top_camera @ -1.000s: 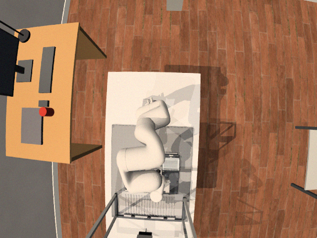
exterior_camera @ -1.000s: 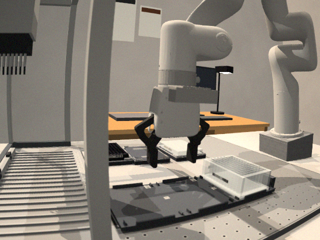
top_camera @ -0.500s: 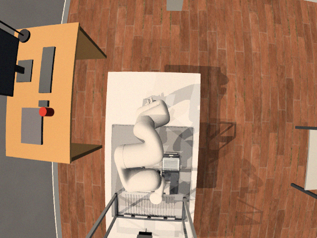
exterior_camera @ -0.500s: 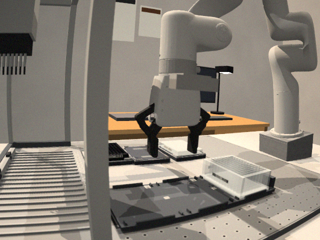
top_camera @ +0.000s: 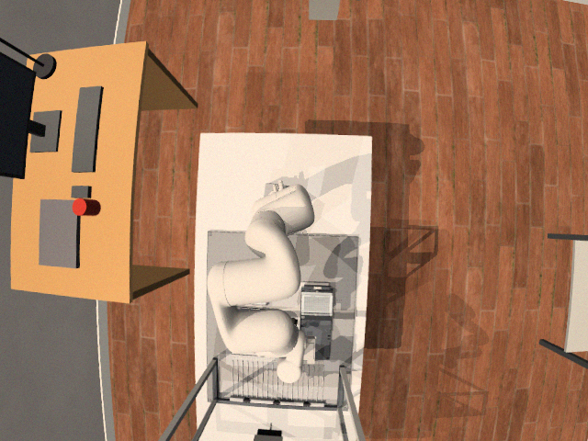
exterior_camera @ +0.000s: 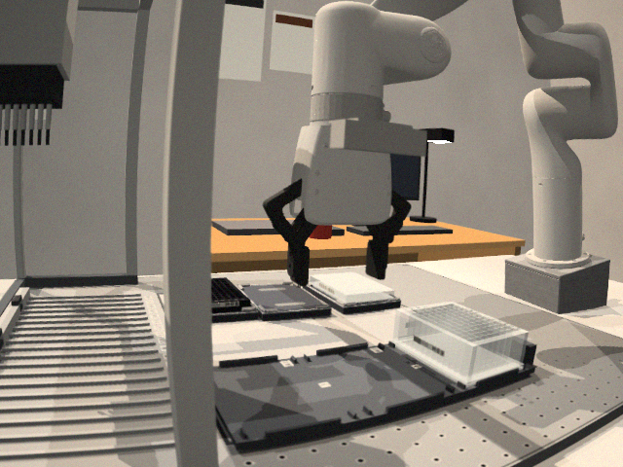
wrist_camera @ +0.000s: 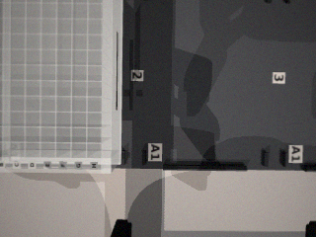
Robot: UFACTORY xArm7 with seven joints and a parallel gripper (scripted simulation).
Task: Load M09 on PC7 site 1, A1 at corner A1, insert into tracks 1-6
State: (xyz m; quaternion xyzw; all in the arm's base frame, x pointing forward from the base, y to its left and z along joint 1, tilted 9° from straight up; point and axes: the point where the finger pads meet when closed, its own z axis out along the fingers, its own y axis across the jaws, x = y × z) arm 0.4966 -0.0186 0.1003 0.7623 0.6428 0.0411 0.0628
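The dark plate carrier PC7 (exterior_camera: pixel 351 386) lies loose on the apron. The clear deep-well block M09 (exterior_camera: pixel 460 339) sits on its site 1, at the end towards the arm's base. In the wrist view M09 (wrist_camera: pixel 56 84) is at the left, and site 2 (wrist_camera: pixel 137 75) and site 3 (wrist_camera: pixel 278 77) are bare, with A1 marks at their near corners. My gripper (exterior_camera: pixel 337 271) is open and empty. It hangs above the apron strip between the carrier and the nests. The white M60 (exterior_camera: pixel 349 286) sits in nest S1, nest S2 (exterior_camera: pixel 286 299) is empty, and the dark M06 (exterior_camera: pixel 226 294) sits in S3.
The loading rails (exterior_camera: pixel 85 362) lie to the left of the carrier, under the instrument frame. A frame post (exterior_camera: pixel 194 251) stands in front of the carrier's left end. A pipetting head (exterior_camera: pixel 30 100) hangs above the rails. From above, the arm (top_camera: pixel 261 285) hides the gripper.
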